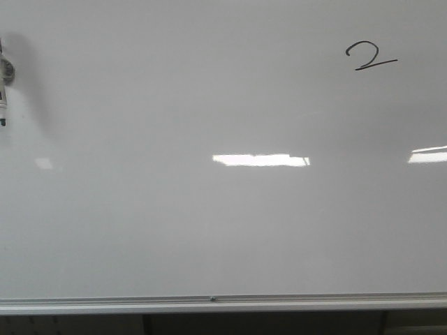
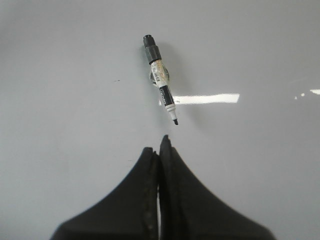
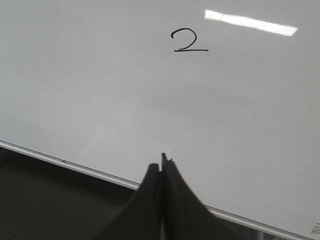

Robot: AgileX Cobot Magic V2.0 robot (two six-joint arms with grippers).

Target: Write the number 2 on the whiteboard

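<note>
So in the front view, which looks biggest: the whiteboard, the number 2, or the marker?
1. whiteboard, by far.
2. number 2.
3. marker, but the picture's edge cuts it off, so its rank against the 2 is unsure.

Black-and-white marker (image 2: 160, 78), cap off, tip bare, stuck on a small round holder (image 2: 158, 76).

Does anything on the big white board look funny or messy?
Nothing looks messy. The whiteboard is clean except for the number 2, written neatly near its upper right. The one small oddity is the marker: it sits on the board uncapped, tip bare, held by neither gripper.
</note>
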